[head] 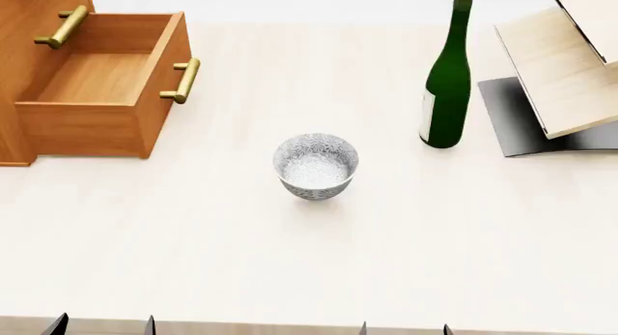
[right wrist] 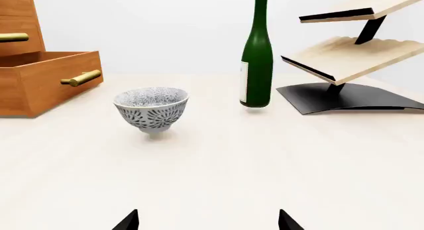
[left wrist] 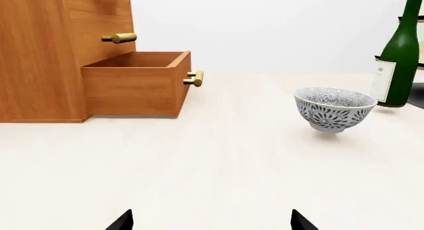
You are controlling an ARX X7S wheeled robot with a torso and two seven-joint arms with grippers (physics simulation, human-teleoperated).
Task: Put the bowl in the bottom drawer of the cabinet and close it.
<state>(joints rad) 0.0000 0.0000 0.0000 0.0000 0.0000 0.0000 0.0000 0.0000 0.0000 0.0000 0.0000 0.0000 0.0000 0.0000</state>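
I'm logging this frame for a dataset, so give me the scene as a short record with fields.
bowl: upright on the table, empty, untouched
bottom drawer: pulled open, empty
cabinet: upper two drawers shut
bottle: upright, between bowl and rack
rack: pale wood on a dark base
left gripper: open, holding nothing
right gripper: open, holding nothing
task: bowl not yet in drawer

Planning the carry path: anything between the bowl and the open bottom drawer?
Nothing: bare tabletop between bowl and bottom drawer in the head view.
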